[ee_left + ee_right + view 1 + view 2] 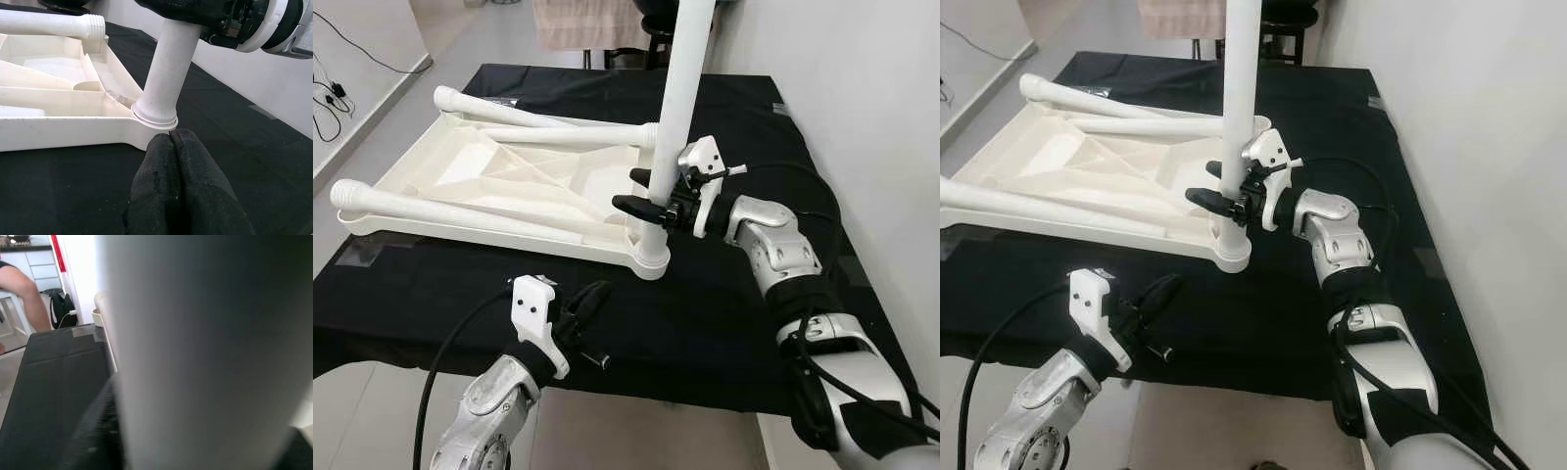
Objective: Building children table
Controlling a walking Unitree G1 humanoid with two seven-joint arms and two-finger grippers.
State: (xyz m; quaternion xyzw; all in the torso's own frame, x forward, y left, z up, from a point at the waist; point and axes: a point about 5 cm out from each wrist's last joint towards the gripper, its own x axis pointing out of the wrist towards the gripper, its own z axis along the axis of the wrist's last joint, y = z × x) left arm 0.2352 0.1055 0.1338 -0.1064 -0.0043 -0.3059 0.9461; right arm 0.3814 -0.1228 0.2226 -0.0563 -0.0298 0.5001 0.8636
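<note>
The right gripper (648, 200) is clamped around the upright white leg (677, 117), which stands in the corner socket of the upturned white tabletop (509, 186) directly below the gripper. The left gripper (590, 300), its fingers (181, 181) pressed together and holding nothing, hovers over the black-covered table (724, 313), with that same corner just ahead of its tips. Three more legs (440, 213) lie across the tabletop beyond it.
</note>
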